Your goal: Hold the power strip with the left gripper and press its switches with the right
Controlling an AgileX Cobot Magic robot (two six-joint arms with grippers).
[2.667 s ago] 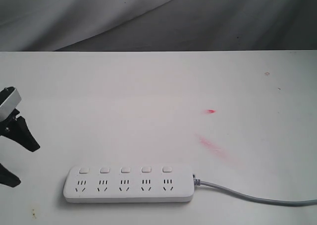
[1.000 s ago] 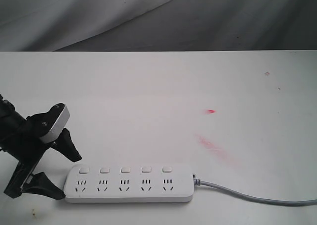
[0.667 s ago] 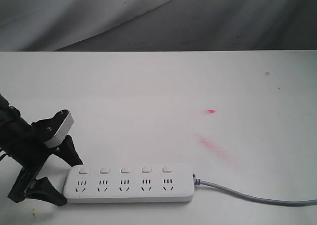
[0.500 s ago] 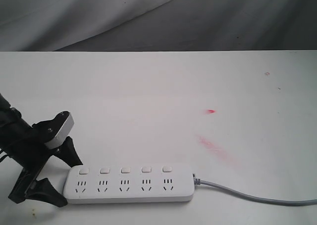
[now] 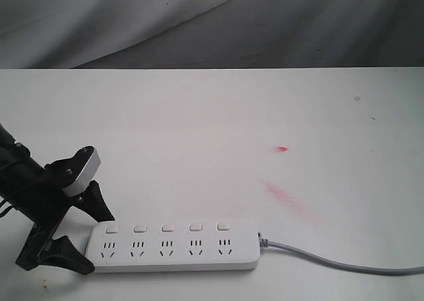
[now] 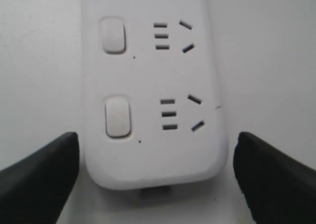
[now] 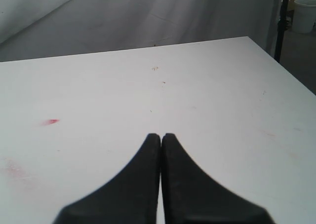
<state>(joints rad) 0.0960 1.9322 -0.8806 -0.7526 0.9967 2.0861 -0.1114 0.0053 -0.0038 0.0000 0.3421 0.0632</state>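
Behind white table (image 5: 199, 122), grey drape (image 5: 132, 22)

Exterior view wide, downward-angled; left wrist near (shared power strip (image 5: 173, 261))

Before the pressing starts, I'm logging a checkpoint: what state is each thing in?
Left gripper: open, fingers on either side of the strip's end, not clamped.
Right gripper: shut, holding nothing.
Power strip: flat on the table, sockets empty, not gripped.
Switches: untouched; on or off cannot be told.
Cord: attached, lying slack on the table.
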